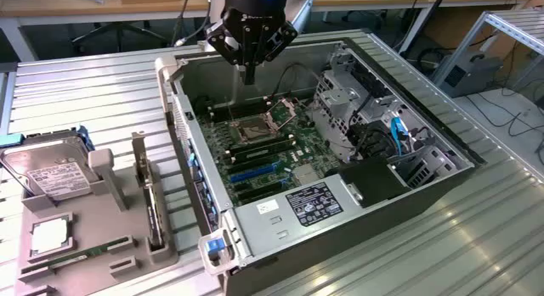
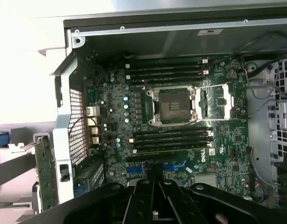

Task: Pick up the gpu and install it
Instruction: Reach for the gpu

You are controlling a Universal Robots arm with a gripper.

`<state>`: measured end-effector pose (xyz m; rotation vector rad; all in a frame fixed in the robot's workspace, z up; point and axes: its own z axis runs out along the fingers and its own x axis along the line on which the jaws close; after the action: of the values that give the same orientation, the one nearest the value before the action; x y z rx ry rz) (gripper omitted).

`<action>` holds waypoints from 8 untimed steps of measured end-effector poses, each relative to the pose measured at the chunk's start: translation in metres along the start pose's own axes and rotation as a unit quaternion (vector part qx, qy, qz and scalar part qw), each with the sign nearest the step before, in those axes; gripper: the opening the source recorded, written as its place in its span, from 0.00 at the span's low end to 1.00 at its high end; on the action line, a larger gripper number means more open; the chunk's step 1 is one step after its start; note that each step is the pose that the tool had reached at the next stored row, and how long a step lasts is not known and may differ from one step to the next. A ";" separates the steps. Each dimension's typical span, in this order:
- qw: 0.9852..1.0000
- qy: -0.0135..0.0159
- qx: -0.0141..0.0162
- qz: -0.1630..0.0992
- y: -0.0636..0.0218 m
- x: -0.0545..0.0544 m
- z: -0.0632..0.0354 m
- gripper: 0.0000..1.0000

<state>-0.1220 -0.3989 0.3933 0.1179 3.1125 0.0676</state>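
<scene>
Gripper (image 1: 248,76), fingers together and empty, above case (image 1: 357,245); gpu (image 1: 151,207) upright beside case, best grasped squarely by its top edge.

The gripper (image 1: 248,76) is glossy black. Beneath it the motherboard (image 1: 264,149) is green, striped with black memory slots, with bright blue slots (image 1: 255,173) at six o'clock of the socket. In the exterior view, at eight o'clock of the case, the gpu (image 1: 153,210) looks dark, perhaps greenish, with a pale silvery bracket. The hard drive (image 1: 51,172) is silver, white-labelled, on a grey holder (image 1: 93,245). The table (image 1: 85,79) is ribbed silver.
</scene>
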 end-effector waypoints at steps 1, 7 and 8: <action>1.000 0.000 0.000 0.000 0.0000 0.000 0.0000 0.11; 1.000 0.000 0.000 0.000 0.0000 0.000 0.0000 0.11; 1.000 0.000 0.000 0.000 0.0000 0.000 0.0000 0.11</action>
<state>-0.1220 -0.3989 0.3933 0.1180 3.1125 0.0676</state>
